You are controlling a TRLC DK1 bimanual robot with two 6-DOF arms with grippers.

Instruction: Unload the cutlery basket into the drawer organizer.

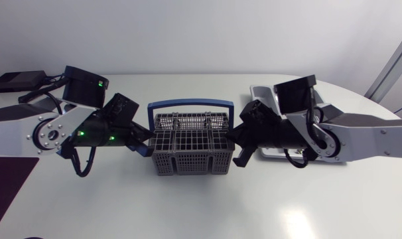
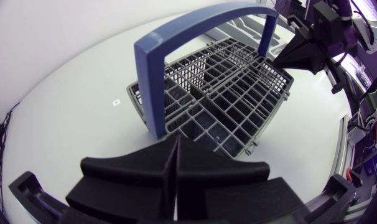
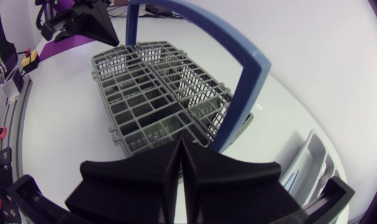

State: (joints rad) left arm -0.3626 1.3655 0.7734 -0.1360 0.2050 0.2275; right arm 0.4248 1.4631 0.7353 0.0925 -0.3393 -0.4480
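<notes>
Jaws on both arms are fully closed, with nothing held between them.

On the left gripper (image 2: 176, 149), the two black fingers (image 2: 129, 171) meet along a single seam. The tip points at one end of the cutlery basket (image 1: 191, 149), close to its grey lattice wall and beside one foot of the blue handle (image 1: 191, 104). Whether the tip touches the wall cannot be told.

On the right gripper (image 3: 181, 152), the fingers are pressed together in the same way. The tip faces the opposite end of the basket, beside the other foot of the handle. Contact here cannot be told either.

The basket stands upright on the white table (image 1: 201, 206), between the two grippers, at the middle of the head view. Its handle is raised upright over the divided compartments.

The drawer organizer (image 1: 266, 95) is a pale tray lying on the table on the right arm's side of the basket. That arm's wrist covers most of it. In the right wrist view, a corner of its ribbed compartments shows beside the gripper. The organizer is apart from the basket.
</notes>
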